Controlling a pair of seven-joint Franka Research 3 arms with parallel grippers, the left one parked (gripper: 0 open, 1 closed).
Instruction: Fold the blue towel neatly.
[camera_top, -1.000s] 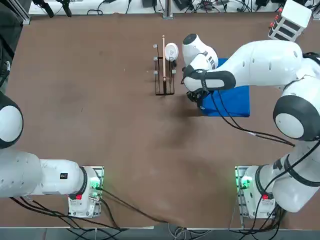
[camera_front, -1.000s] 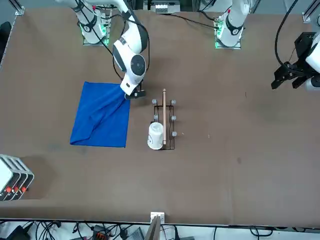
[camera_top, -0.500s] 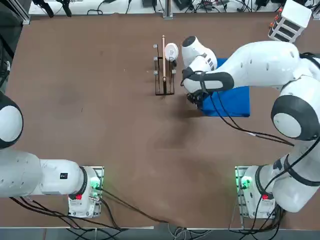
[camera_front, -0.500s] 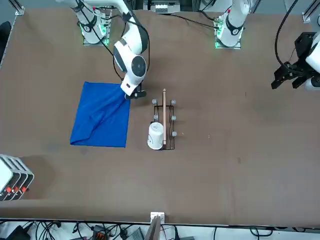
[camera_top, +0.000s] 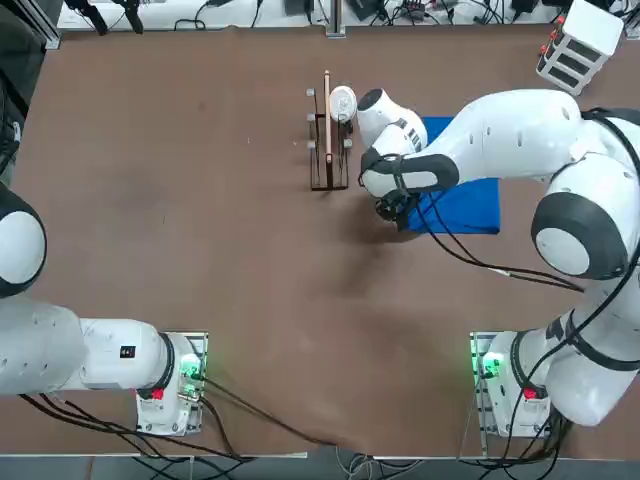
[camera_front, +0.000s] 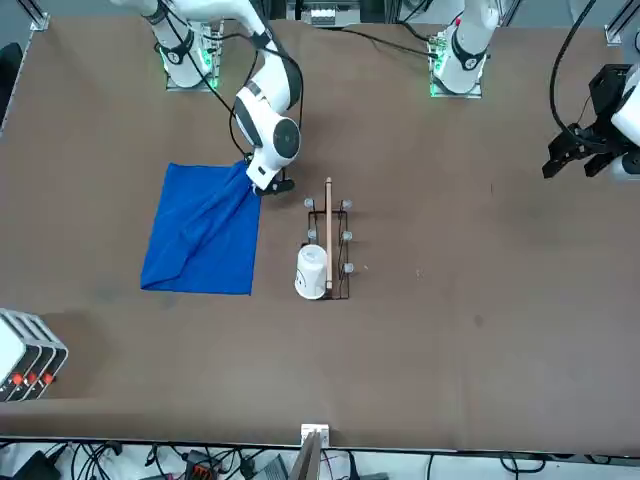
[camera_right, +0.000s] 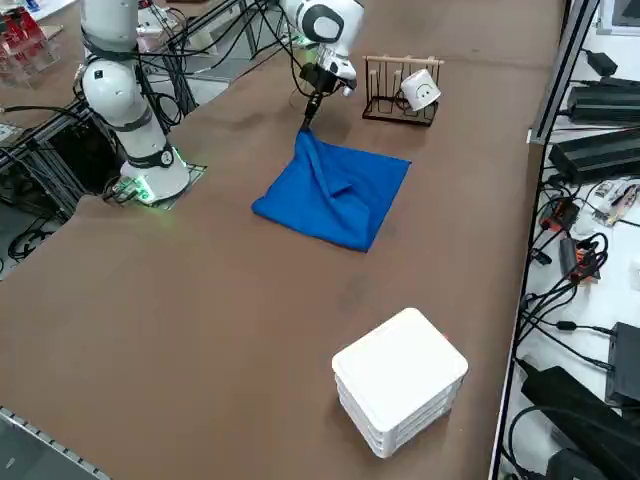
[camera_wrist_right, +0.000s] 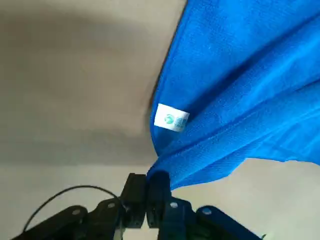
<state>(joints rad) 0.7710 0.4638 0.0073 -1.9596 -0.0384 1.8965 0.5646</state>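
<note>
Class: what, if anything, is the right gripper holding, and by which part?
The right gripper is shut on the blue towel, pinching its corner beside the white tag.

A: Soft woven cloth on the blue towel (camera_wrist_right: 240, 95), matt, finely ribbed, with a small white fabric tag (camera_wrist_right: 171, 119).

B: Matt brown on the desk (camera_top: 200, 200), smooth. Glossy white plastic on the right arm (camera_top: 520, 130); dark matt end effector (camera_wrist_right: 146, 200).

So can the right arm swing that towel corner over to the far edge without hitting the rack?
Probably yes: the right gripper is shut on the blue towel corner, and the wire rack stands beside it, apart.
</note>
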